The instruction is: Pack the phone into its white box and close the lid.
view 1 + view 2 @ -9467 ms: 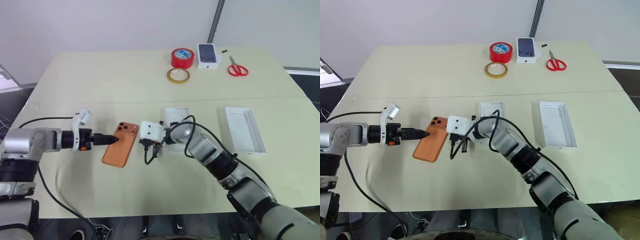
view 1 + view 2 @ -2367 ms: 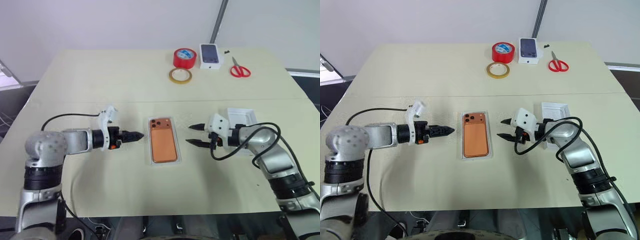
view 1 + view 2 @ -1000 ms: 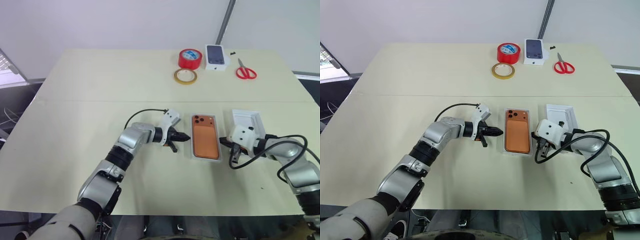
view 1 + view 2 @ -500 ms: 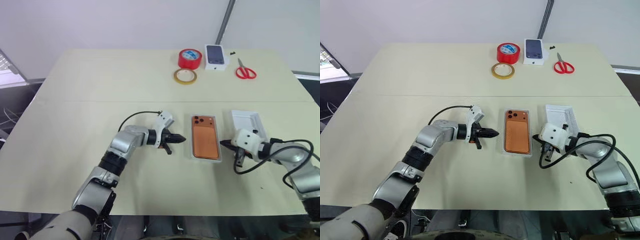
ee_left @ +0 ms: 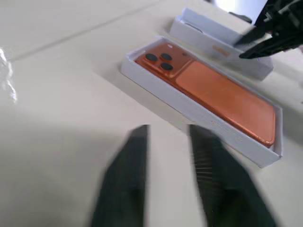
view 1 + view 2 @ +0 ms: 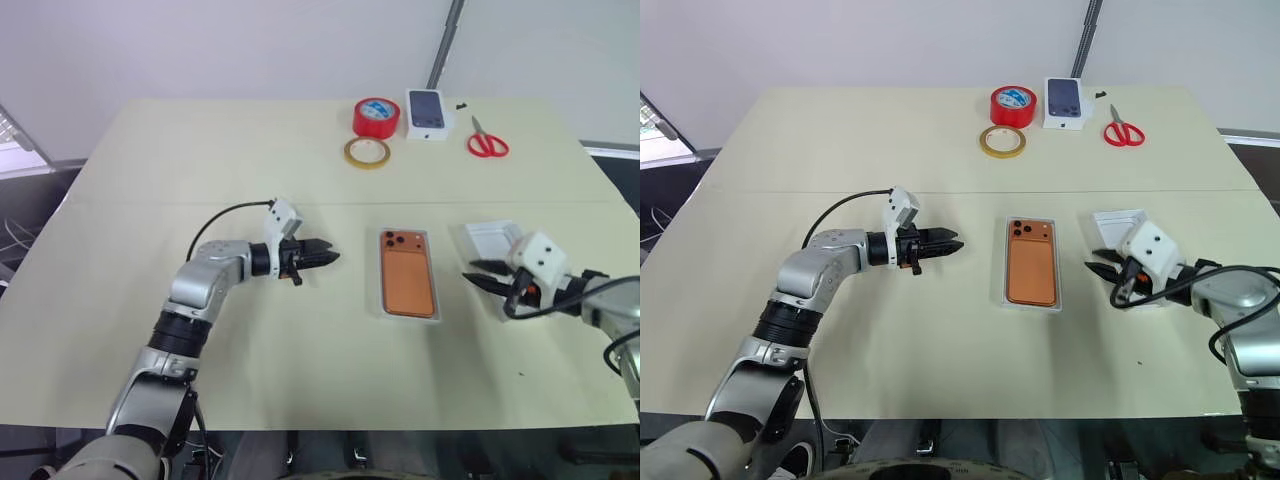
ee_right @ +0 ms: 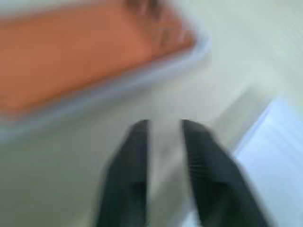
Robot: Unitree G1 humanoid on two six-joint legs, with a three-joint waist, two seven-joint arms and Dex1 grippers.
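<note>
The orange phone (image 6: 408,287) lies camera side up inside the white box (image 6: 1005,262) at the middle of the table. My left gripper (image 6: 325,257) hovers to the left of the box, pointing at it, slightly open and empty, with a clear gap of table between them. In the left wrist view its fingers (image 5: 137,156) stand apart in front of the boxed phone (image 5: 213,87). My right gripper (image 6: 475,273) is to the right of the box, slightly open and holding nothing. The lid (image 6: 1118,222) lies hollow side up just behind the right gripper, partly hidden by it.
At the far edge of the table are a red tape roll (image 6: 375,116), a yellowish tape ring (image 6: 366,152), a small white carton printed with a dark phone (image 6: 427,108) and red scissors (image 6: 487,142). A seam crosses the table behind the box.
Both grippers have drawn back from the box, the left one leftward and the right one rightward, and the left one has gone from wide open to slightly open, the right one from shut to slightly open. The boxed phone has stayed in place.
</note>
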